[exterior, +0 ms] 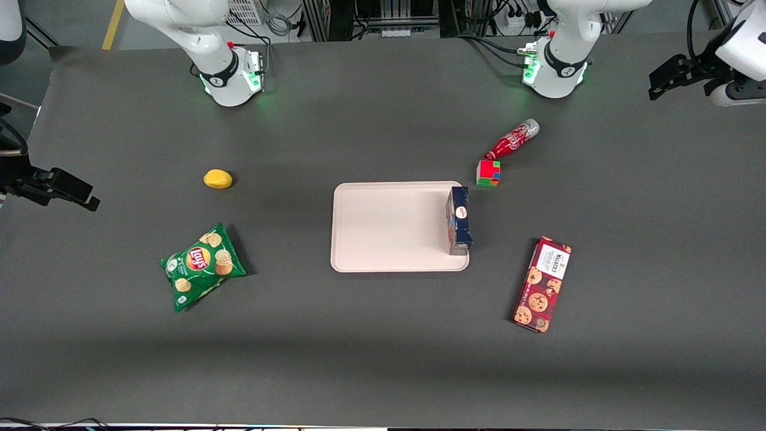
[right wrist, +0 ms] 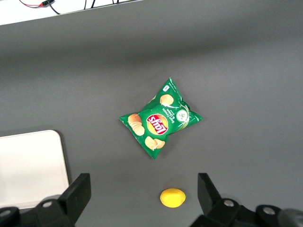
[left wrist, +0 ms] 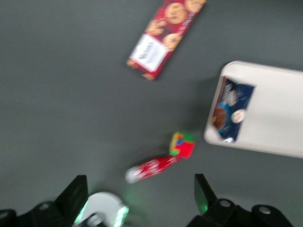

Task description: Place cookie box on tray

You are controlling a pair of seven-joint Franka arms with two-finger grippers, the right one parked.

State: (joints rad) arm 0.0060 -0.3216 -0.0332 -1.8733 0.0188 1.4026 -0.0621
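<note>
The cookie box point(exterior: 459, 218), dark navy with a round white logo, stands on its long side on the tray point(exterior: 389, 227), right along the tray's rim toward the working arm's end. The left wrist view shows the same cookie box point(left wrist: 232, 109) on the pale tray point(left wrist: 279, 113). My left gripper point(exterior: 658, 87) hangs raised at the working arm's end of the table, farther from the front camera than the box and well apart from it. In its wrist view the gripper point(left wrist: 139, 194) is open, with nothing between the fingers point(left wrist: 78, 189).
A long red cookie box point(exterior: 542, 284) lies nearer the front camera, toward the working arm's end. A red bottle point(exterior: 512, 139) and a coloured cube point(exterior: 488, 173) lie just off the tray's corner. A green chips bag point(exterior: 201, 265) and a yellow object point(exterior: 218, 178) lie toward the parked arm's end.
</note>
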